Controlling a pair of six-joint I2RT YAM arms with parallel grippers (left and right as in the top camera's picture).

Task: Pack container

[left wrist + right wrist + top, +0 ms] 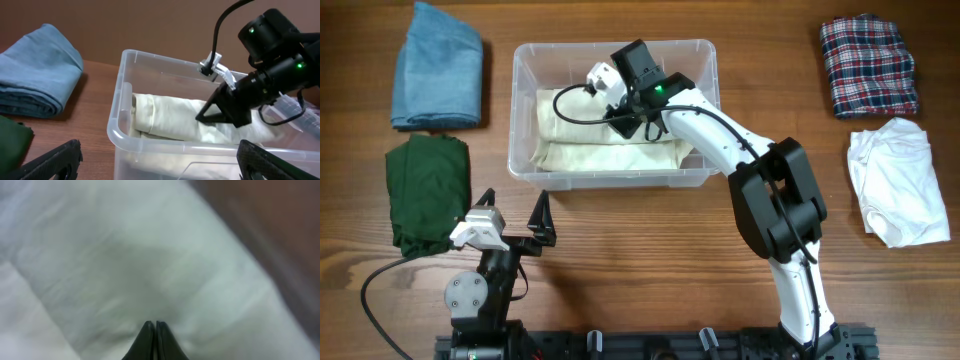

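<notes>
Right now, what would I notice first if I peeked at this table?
Probably the right gripper, shut, reaching into the clear container in the middle, over the cream cloth lying inside. Next, the cloths beside it: blue cloth and green cloth on the left, plaid cloth and white cloth on the right.

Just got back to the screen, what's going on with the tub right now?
The right gripper is down inside the clear container. Its fingers are shut together, with the tips at the cream cloth that lies folded in it; no fabric shows between them. The left gripper sits open near the table's front, holding nothing. Four cloths lie outside: the blue cloth and green cloth left of the container, the plaid cloth and white cloth to its right.
</notes>
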